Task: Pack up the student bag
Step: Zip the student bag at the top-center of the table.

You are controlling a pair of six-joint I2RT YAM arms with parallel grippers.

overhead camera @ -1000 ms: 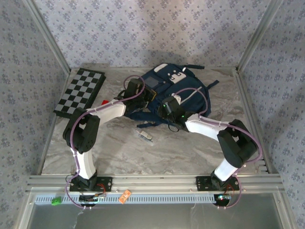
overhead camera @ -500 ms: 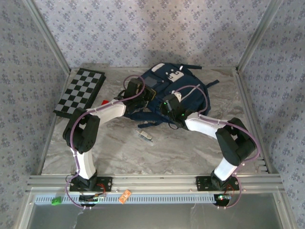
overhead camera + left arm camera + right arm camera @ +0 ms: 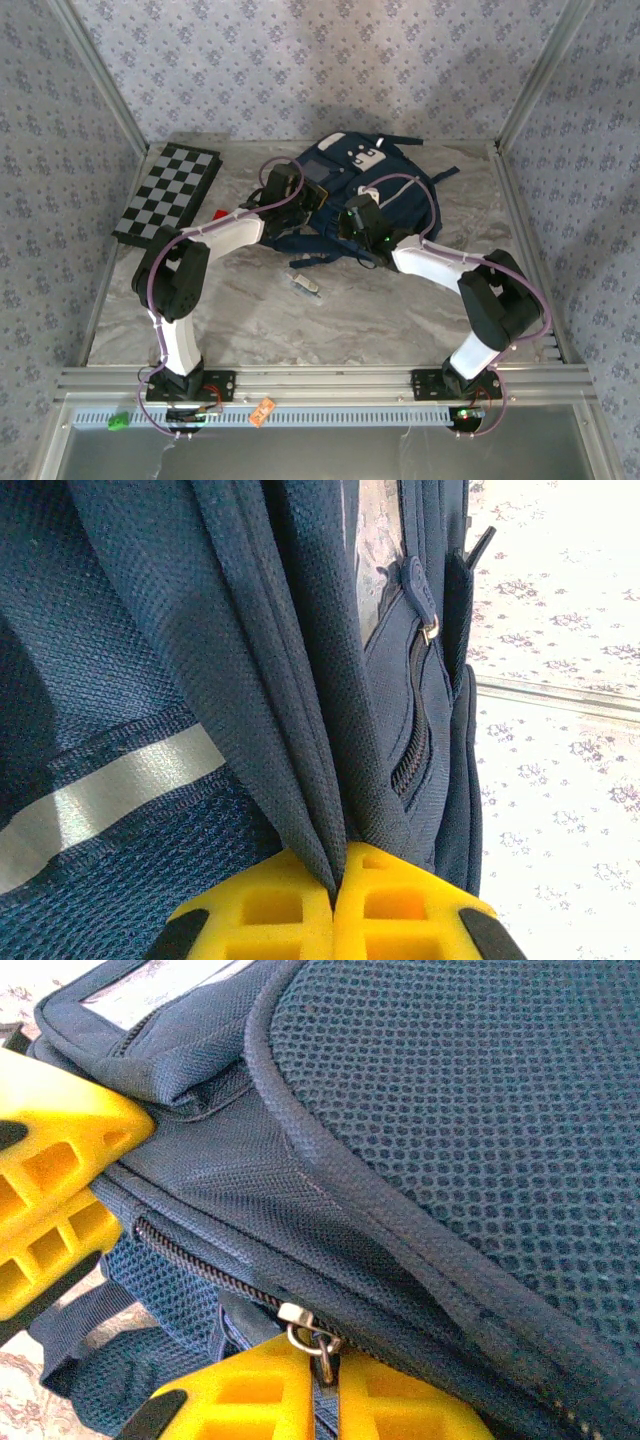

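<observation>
The student bag (image 3: 385, 185), navy with white patches, lies at the back of the table. My left gripper (image 3: 308, 205) is at its near left side. In the left wrist view the yellow jaws of the left gripper (image 3: 337, 880) are shut on a fold of the bag's fabric (image 3: 300, 730). My right gripper (image 3: 346, 226) is beside it at the bag's near edge. In the right wrist view the right gripper (image 3: 328, 1375) is shut on the metal zipper pull (image 3: 318, 1345) and its strap. The zipper (image 3: 190, 1260) runs left from there. The left gripper's fingers (image 3: 50, 1190) show at the left.
A black-and-white chessboard (image 3: 168, 192) lies at the left back. A small red thing (image 3: 220, 214) sits next to the left arm. A small flat item (image 3: 305, 285) lies on the marble table (image 3: 300, 330) in front of the bag. Metal posts frame the table's sides.
The right gripper has closed on the zipper pull and shifted slightly toward the bag. The left gripper has kept its hold on the fabric.
</observation>
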